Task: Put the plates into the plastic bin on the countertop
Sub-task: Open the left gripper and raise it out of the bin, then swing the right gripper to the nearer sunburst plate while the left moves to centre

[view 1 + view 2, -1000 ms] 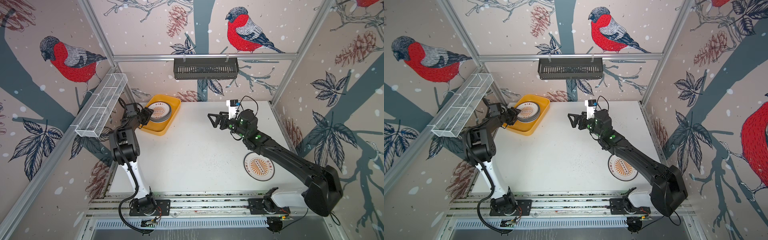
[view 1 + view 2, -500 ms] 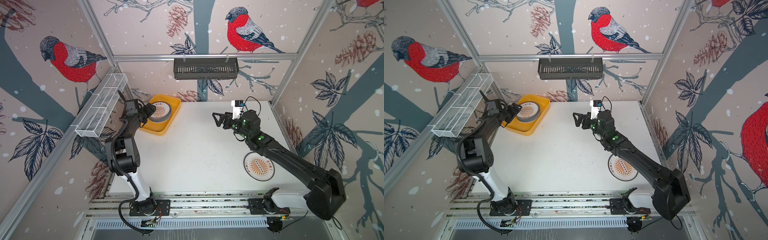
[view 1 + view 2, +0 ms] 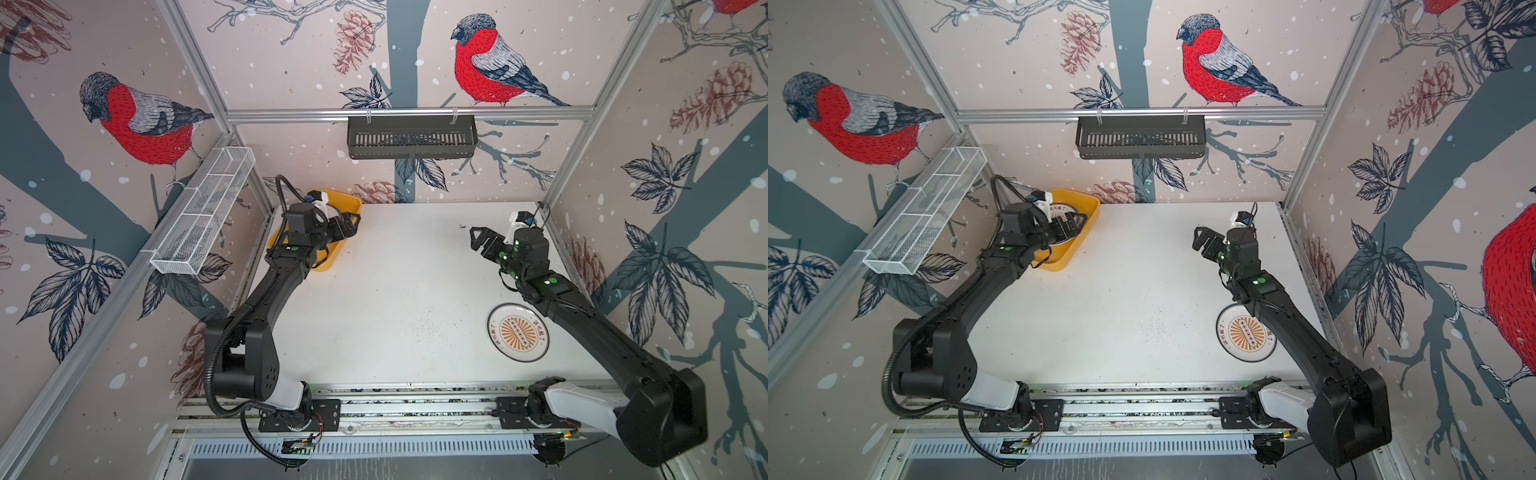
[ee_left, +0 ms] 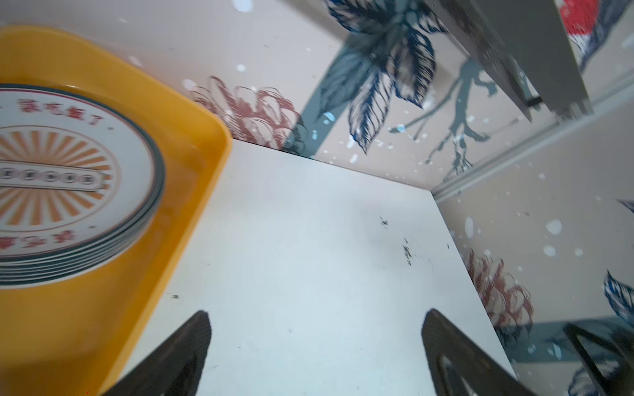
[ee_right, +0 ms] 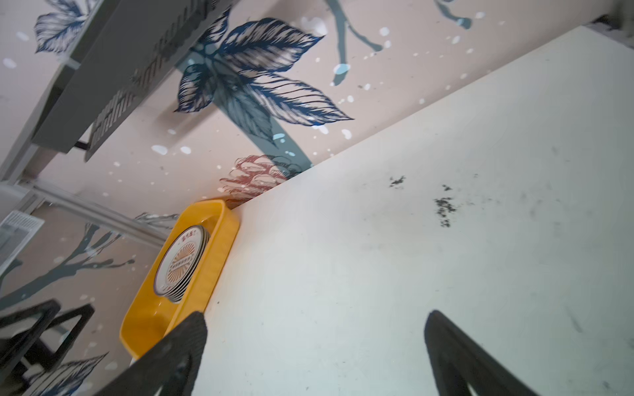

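Observation:
A stack of plates, topped by an orange sunburst one, lies in the yellow plastic bin at the countertop's far left corner. That stack and bin also show in the right wrist view. My left gripper hovers open and empty at the bin's right edge, its fingertips over bare countertop. One sunburst plate lies flat at the near right, partly under my right arm. My right gripper hangs open and empty above the far right countertop.
A black slatted basket hangs on the back rail. A white wire-mesh basket hangs on the left rail, close to my left arm. Aluminium rails with both arm bases run along the front edge. Dark specks dot the countertop.
My left gripper has opened wider and swung rightward from the bin's left side to its right edge. My right gripper has drawn back to the right, still open.

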